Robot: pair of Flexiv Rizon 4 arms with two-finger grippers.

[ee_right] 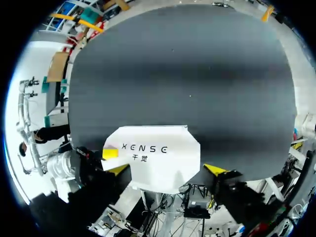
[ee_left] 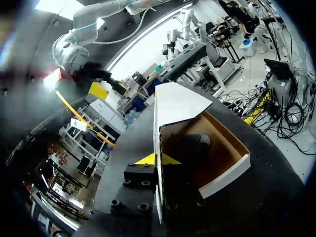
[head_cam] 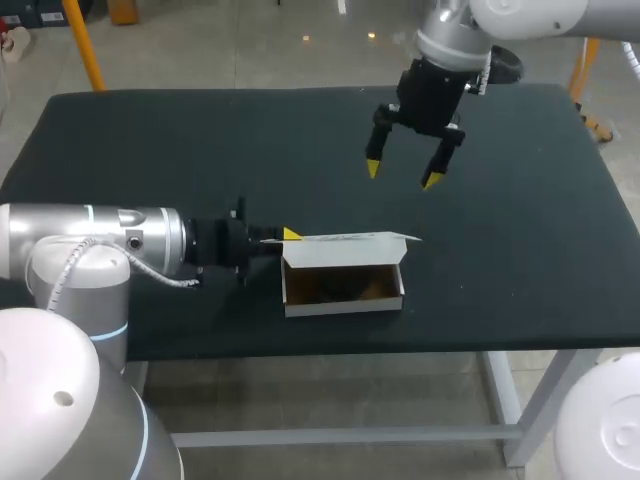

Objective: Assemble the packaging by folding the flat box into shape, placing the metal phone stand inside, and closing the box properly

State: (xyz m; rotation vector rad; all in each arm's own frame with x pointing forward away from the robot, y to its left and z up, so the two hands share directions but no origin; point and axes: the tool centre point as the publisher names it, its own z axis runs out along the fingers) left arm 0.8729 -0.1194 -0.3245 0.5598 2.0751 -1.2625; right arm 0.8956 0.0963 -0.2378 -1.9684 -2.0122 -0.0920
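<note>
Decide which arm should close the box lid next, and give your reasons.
Right. The right end effector hangs open above and behind the open lid, free to push it down. The left end effector is clamped on the lid's left edge, steadying it.

The box (head_cam: 343,285) sits just before my left gripper (ee_left: 159,159), apparently with the stand (ee_left: 195,148) inside; my right gripper (head_cam: 403,175) hangs above and beyond.

The box (head_cam: 345,303) was white outside, brown inside, stand (ee_left: 195,148) in it looked dark, bench (head_cam: 520,200) beneath was black, jaws had yellow tips
</note>
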